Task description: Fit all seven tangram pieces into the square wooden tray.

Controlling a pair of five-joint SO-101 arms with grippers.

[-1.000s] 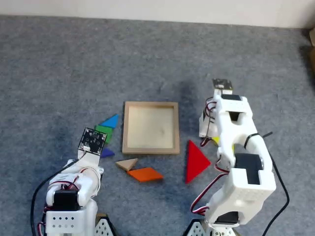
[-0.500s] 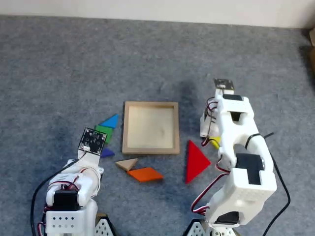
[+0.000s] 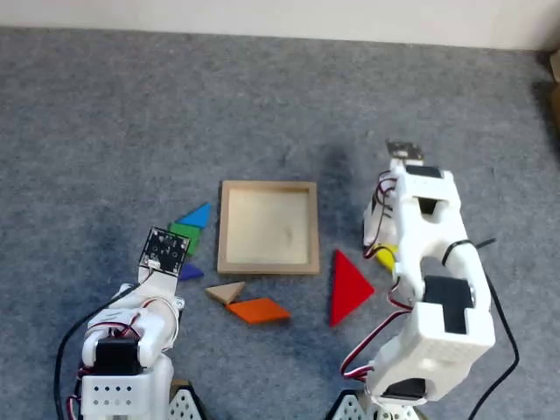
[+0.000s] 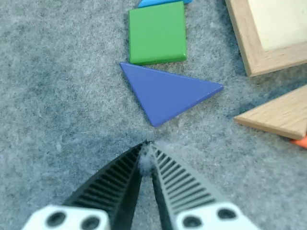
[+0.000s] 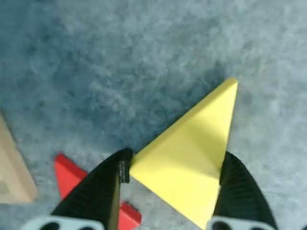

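Observation:
The square wooden tray (image 3: pixel 224 229) lies mid-table with nothing in it. My right gripper (image 5: pixel 175 163) is shut on the yellow triangle (image 5: pixel 192 153), one finger (image 5: pixel 112 187) at each side edge. From above, a corner of the yellow triangle (image 3: pixel 383 256) peeks out under the right arm (image 3: pixel 422 229), right of the tray. The red triangle (image 3: pixel 348 286) lies by the tray's near right corner. My left gripper (image 4: pixel 146 146) is shut and empty, its tips on the carpet just short of the dark blue triangle (image 4: pixel 170 93). The green square (image 4: pixel 157 32) lies beyond that.
A light blue piece (image 3: pixel 196 215) lies left of the tray beside the green square (image 3: pixel 186 234). A tan triangle (image 3: pixel 226 292) and an orange parallelogram (image 3: pixel 259 310) lie in front of the tray. Grey carpet stretches open behind the tray.
The right arm has shifted slightly to the right, away from the tray, with the yellow triangle. The left arm has not moved.

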